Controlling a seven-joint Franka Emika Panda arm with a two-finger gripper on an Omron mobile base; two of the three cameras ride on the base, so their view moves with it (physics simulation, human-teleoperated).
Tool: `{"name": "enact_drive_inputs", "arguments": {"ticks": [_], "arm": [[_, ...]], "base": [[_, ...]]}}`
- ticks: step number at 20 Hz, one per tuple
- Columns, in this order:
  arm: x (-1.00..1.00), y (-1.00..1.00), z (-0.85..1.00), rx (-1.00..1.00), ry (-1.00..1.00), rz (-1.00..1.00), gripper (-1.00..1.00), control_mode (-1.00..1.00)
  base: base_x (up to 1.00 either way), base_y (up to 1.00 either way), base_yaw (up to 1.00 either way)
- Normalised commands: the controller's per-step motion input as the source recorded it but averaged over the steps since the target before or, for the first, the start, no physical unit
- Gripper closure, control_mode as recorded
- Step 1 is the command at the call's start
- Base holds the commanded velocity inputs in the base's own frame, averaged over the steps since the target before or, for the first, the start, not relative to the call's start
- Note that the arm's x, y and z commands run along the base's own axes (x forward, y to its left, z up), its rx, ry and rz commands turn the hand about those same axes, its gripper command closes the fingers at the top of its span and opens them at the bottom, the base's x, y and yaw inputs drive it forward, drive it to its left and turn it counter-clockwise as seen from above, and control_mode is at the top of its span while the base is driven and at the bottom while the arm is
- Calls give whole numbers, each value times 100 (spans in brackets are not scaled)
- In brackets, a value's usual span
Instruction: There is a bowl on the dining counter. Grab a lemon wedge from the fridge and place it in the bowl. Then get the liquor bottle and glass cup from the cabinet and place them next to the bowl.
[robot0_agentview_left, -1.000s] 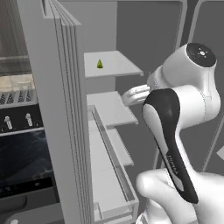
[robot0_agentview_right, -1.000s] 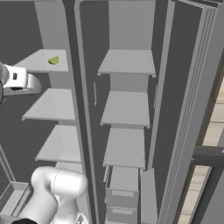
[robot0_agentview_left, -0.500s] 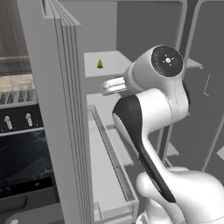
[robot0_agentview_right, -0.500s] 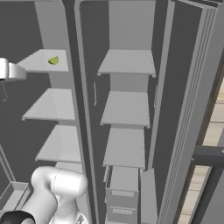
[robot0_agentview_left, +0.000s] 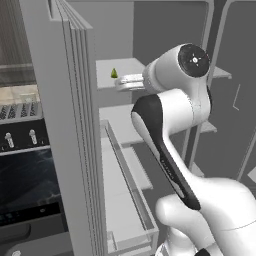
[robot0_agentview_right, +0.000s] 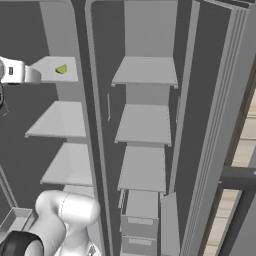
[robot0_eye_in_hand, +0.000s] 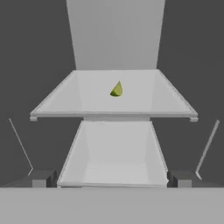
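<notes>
- The jaws (robot0_eye_in_hand: 112, 179) stand wide apart with nothing between them; in the hand view the two dark fingertips (robot0_eye_in_hand: 41, 178) rise near the left and right bottom corners.
- Straight ahead of them, the lemon wedge (robot0_eye_in_hand: 116, 89) lies near the middle of a white fridge shelf (robot0_eye_in_hand: 57, 103), well apart from the jaws, point up.
- The hand view shows a second white shelf (robot0_eye_in_hand: 116, 157) below the first, between the fingertips, and the fridge's pale back wall above.
- In the left base view the lemon wedge (robot0_agentview_left: 114, 73) sits on the upper shelf, just beyond the white hand; the jaws themselves cannot be made out there.
- The right base view shows the wedge (robot0_agentview_right: 61, 69) on the top shelf of the left compartment, with the hand entering at the left edge of the picture.
- The arm (robot0_agentview_left: 172, 120) rises from the base, bends at a high elbow and reaches level toward the shelf.
- The fridge (robot0_agentview_right: 145, 125) stands open, its left door (robot0_agentview_left: 67, 130) edge-on in the left base view; a dark oven front (robot0_agentview_left: 25, 175) stands left of it.
</notes>
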Motion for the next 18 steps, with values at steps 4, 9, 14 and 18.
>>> {"name": "enact_drive_inputs", "arguments": {"ticks": [4,9,14,18], "arm": [[39,0,0,3,0,0,-100,-100],[43,0,0,0,0,0,-100,-100],[48,0,0,0,0,0,-100,-100],[38,0,0,0,0,0,-100,-100]], "base": [[0,0,0],[0,0,0],[0,0,0],[0,0,0]]}}
